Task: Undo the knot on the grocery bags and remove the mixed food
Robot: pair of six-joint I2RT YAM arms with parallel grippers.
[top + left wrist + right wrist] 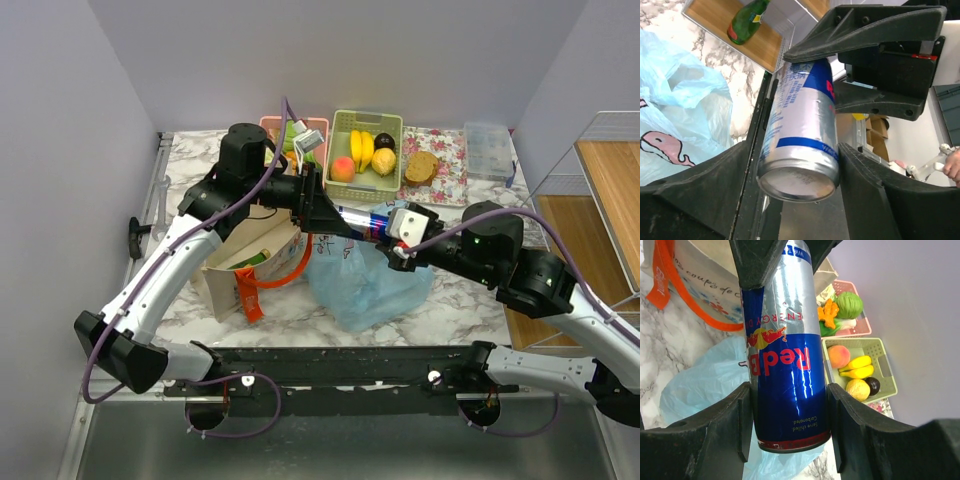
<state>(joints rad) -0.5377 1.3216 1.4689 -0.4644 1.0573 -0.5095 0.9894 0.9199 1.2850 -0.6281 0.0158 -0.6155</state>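
The light blue plastic bag [368, 288] lies crumpled on the marble table [440, 312], just beside a beige tote [240, 268]. Above it, the right gripper pinches one end of an energy drink can while the left gripper [797, 167] closes around the opposite end. Behind, a cabbage [849, 304] and carrot pieces [829, 313] sit in a pink basket [860, 333], next to a green basket [368, 118] of fruit.

can [365, 218] between both jaws, tote [225, 270] beside bag [370, 285]
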